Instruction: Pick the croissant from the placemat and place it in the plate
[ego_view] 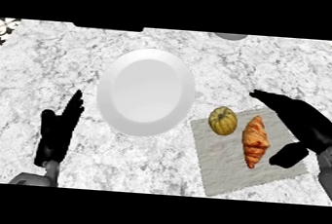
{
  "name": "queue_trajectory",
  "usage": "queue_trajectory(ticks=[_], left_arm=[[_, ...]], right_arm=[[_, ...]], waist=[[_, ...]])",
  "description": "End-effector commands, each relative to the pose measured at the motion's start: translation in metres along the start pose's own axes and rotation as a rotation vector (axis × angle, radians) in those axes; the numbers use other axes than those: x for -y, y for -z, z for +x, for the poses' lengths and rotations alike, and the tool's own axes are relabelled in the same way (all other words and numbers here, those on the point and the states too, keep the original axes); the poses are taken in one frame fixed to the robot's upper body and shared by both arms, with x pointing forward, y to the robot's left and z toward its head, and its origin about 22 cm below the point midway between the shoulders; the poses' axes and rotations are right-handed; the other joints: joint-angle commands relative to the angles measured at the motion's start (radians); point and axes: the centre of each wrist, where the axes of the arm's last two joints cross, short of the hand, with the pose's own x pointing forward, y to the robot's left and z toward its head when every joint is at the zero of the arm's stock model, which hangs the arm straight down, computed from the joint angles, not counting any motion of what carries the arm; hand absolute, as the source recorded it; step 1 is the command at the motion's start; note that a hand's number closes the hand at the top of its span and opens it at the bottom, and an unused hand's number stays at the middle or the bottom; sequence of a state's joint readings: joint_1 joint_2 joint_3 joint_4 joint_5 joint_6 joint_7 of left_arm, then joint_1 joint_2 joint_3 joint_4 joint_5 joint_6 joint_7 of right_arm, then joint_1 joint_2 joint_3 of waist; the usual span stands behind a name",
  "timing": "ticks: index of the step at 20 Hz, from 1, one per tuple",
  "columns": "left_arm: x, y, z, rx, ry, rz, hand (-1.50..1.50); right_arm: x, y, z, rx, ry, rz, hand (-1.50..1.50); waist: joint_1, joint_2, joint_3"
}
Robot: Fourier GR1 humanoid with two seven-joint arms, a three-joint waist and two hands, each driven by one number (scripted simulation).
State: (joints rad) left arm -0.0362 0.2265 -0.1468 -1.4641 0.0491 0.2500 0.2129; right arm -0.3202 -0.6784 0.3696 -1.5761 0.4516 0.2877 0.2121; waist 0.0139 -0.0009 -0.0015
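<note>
- Head view, what is cut off: at the counter's (49, 67) far edge a dark flat shape (108, 27) and a grey rounded thing (232, 36) are both clipped by the top of the scene, so neither can be made out. Patterned patches (2, 27) show at the two far corners, too little of them to tell what they are.
- The right forearm (331, 179) leaves the view at the right edge; of the left arm only a bit of grey wrist (31, 177) shows at the near edge.
- The placemat's (226, 174) right side is partly covered by the right hand (305, 126), and its near-right corner lies close to the forearm.
- The croissant (254, 141) lies on the placemat, lengthwise from far to near, in the mat's middle toward its right edge. A small yellow round fruit or squash (223, 120) sits just beside it, by the mat's far-left corner.
- The right hand hangs over the mat's right edge, just right of the croissant. Its fingers reach out straight toward the far-left, and the thumb (290, 155) is spread apart near the croissant's near end: a wide, unclosed hand, holding nothing. Whether the thumb touches the croissant cannot be told.
- The white plate (146, 90) lies at the counter's middle, left of the mat, its rim close to the mat's far-left corner.
- The left hand (58, 131) rests toward the counter's near-left, fingers straight, holding nothing.
</note>
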Motion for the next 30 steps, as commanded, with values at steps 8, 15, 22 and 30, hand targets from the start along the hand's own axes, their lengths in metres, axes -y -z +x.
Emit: queue_trajectory(ticks=[8, 15, 22, 30], left_arm=[[-0.011, 0.010, -0.003, -0.010, -0.005, 0.021, 0.00], [-0.005, -0.001, 0.001, 0.004, -0.009, 0.017, 0.00], [-0.001, -0.022, 0.007, 0.004, -0.009, 0.025, 0.00], [-0.019, 0.009, 0.002, 0.001, -0.005, 0.016, 0.00]], right_arm=[[-0.001, 0.037, 0.038, -0.181, -0.146, 0.369, -1.50], [-0.019, 0.061, 0.041, -0.228, -0.143, 0.400, -1.50], [-0.024, 0.065, 0.028, -0.228, -0.145, 0.440, -1.50], [-0.028, 0.061, 0.009, -0.224, -0.120, 0.420, -1.50]], waist=[[-0.009, 0.002, 0.001], [-0.006, 0.002, 0.001], [-0.003, 0.001, 0.002], [-0.010, 0.002, 0.001]])
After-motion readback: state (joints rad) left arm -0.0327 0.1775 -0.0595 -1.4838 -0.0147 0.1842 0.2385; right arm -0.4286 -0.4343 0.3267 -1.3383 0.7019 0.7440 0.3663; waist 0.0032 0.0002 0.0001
